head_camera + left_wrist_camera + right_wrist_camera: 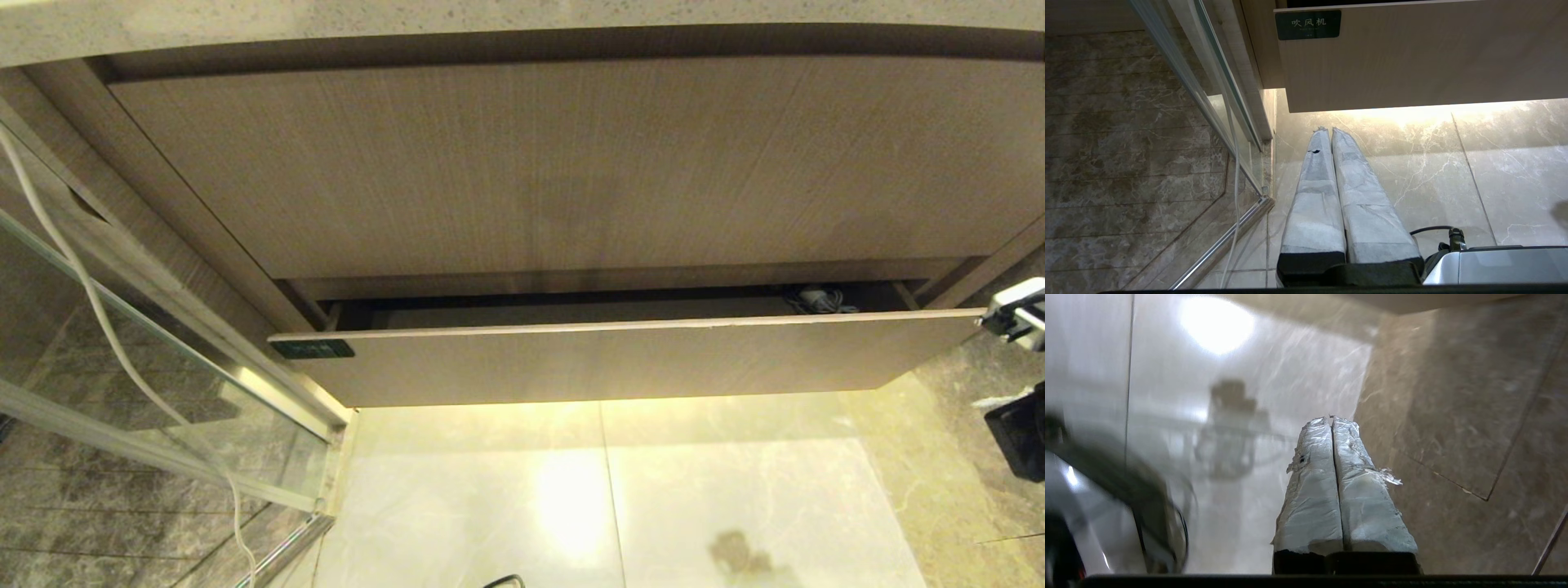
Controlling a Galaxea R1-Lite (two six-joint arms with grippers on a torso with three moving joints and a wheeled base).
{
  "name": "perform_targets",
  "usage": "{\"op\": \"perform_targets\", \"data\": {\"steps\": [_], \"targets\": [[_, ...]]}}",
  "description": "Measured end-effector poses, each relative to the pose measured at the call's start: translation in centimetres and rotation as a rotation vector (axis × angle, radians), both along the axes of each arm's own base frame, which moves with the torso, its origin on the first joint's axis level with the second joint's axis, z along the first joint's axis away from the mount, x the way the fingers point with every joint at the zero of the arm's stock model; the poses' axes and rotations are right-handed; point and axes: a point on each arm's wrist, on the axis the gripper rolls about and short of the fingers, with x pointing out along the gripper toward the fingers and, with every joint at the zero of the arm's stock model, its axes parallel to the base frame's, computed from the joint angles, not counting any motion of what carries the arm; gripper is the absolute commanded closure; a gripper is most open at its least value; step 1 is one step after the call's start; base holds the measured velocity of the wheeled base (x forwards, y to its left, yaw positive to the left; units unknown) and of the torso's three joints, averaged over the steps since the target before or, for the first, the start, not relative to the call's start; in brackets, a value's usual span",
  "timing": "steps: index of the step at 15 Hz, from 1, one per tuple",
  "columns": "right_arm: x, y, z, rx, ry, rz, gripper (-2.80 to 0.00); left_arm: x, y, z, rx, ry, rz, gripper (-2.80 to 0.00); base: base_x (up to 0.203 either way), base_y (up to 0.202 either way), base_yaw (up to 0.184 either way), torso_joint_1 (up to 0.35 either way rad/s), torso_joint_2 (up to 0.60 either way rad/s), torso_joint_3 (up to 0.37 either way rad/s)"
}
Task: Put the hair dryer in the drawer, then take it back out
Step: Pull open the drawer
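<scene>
Glossy marble floor [735,490] beneath wood-grain vanity. Drawer [620,359]: wide, shallow, slightly ajar; dark label [1308,24] reading "吹风机" at its left corner. Hair dryer [820,300]: white cord bundle visible inside, right end. Left gripper [1330,130] and right gripper [1331,418]: tape-wrapped fingers pressed together, empty, over floor.

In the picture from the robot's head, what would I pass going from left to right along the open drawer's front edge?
White cable hanging by the glass, black label on the drawer, bundled cord inside the drawer, then the right claw past the drawer's corner.
</scene>
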Motion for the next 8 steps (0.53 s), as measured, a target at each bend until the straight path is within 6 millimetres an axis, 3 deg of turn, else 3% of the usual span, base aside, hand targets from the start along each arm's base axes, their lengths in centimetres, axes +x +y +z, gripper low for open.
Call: {"op": "perform_targets", "data": {"steps": [8], "targets": [[3.3, -1.4, 1.6, 0.116, -0.058, -0.159, 0.00, 0.0, 0.0, 0.0, 0.000, 0.000, 0.000, 0.00, 0.000, 0.000, 0.000, 0.000, 0.00, 0.000]]}}
